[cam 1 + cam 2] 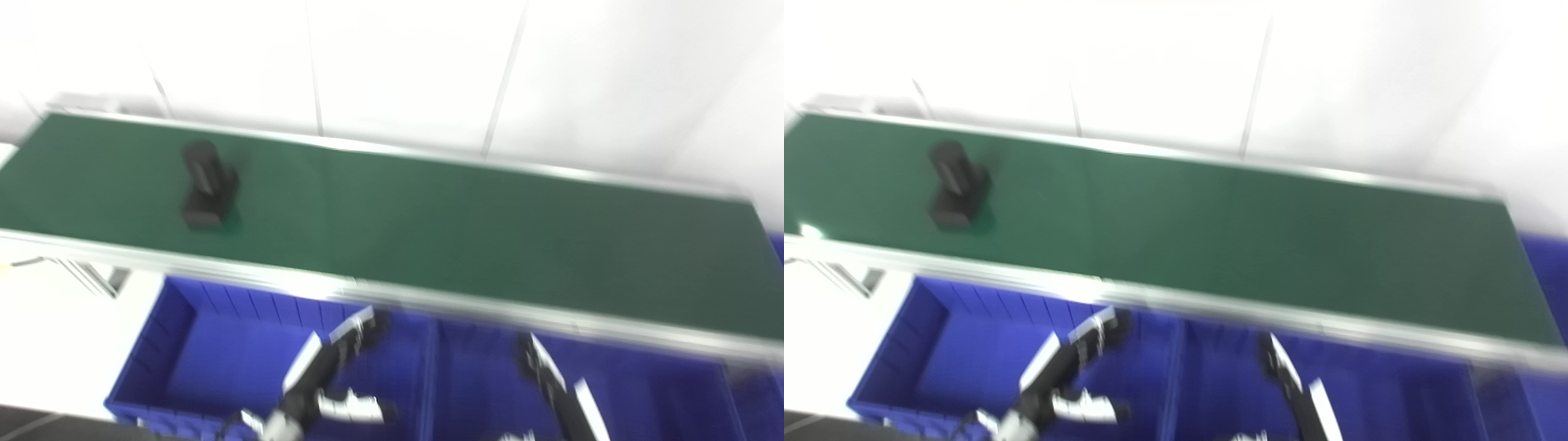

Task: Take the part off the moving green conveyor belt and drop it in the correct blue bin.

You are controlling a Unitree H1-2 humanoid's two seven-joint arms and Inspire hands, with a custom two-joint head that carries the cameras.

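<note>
A black part [208,184] lies on the green conveyor belt [429,233] near its left end; it also shows in the right eye view [957,185]. My left hand [334,373] is open, fingers spread, above the left blue bin [214,361], well below and right of the part. My right hand [554,380] is open with straight fingers over the middle blue bin [484,380]. Both hands hold nothing. The pictures are blurred.
A metal rail [429,300] edges the belt's near side, between the belt and the bins. More blue bin shows at the right [759,398]. A white wall stands behind the belt. A white surface lies at the left [55,343].
</note>
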